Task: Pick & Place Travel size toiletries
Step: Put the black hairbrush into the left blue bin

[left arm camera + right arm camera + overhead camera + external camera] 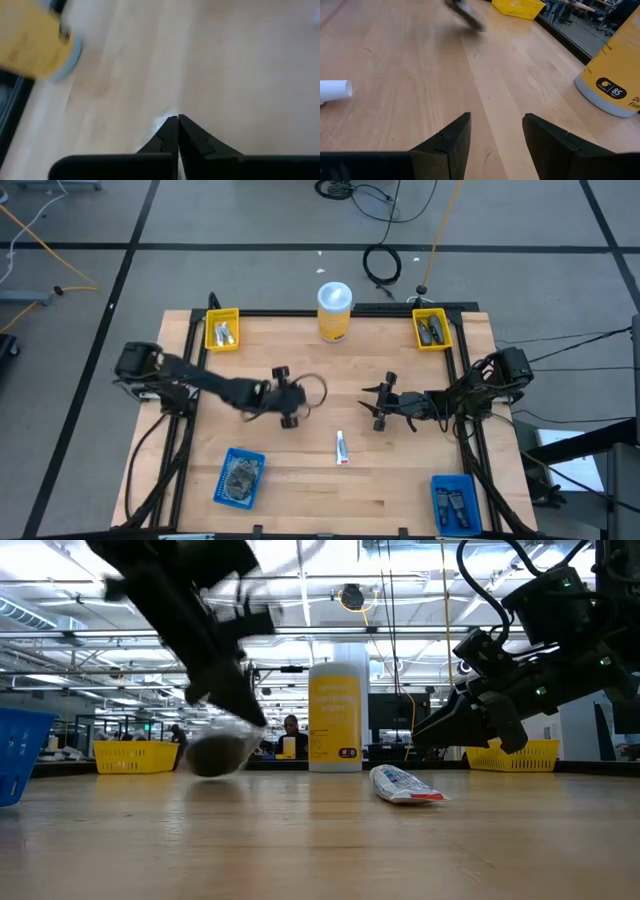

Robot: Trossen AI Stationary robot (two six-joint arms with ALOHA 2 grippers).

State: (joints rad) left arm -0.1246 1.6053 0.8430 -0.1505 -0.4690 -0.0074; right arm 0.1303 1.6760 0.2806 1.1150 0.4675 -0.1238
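My left gripper (296, 392) is near the table's middle, shut on a dark round disc in a clear wrapper (214, 753). A white tube with a red end (341, 447) lies flat on the wood nearer the front edge, also seen in the low view (405, 785). My right gripper (379, 406) hovers open to the right of the middle, fingers pointing left, touching nothing. In the right wrist view the tube's white cap (335, 90) lies off to one side of its open fingers (451, 137). My left gripper pinches the wrapper's clear edge (161, 123) between its two shut fingertips (170, 131). The fingers slant down from the table's left. The disc in its wrapper hangs below them, close over the wood; whether it touches the table I cannot tell.
A big yellow canister with a white lid (334, 310) stands at the far edge. Yellow bins sit at the far left (221, 330) and far right (432, 328), blue bins at the near left (240, 477) and near right (455, 502), all holding items.
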